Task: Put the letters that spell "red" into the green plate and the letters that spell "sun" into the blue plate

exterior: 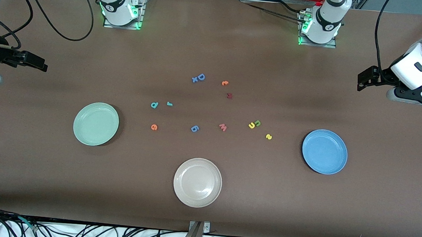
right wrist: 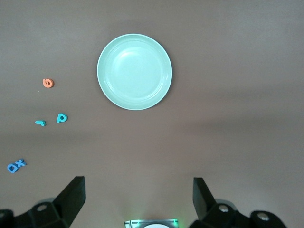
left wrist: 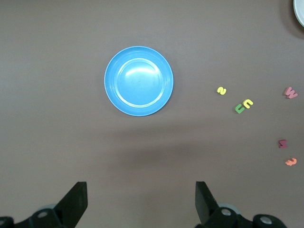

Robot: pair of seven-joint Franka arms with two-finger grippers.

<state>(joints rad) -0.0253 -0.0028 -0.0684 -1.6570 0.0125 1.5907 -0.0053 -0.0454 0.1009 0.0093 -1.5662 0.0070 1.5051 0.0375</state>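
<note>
Table (exterior: 215,52): letters (exterior: 211,111) between raised grippers

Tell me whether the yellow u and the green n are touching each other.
Touching. In the left wrist view the yellow u butts against the green n with no table showing between them; the front view shows them pressed together too.

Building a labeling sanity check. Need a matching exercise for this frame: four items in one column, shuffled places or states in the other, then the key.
Column 1:
1. green plate
2. blue plate
3. beige-white plate
4. left gripper

Column 2:
A. nearest the front camera, empty
B. toward the left arm's end of the table, empty
C. open, holding nothing
D. toward the right arm's end of the table, empty

Pairs: 1-D, 2-B, 3-A, 4-C
</note>
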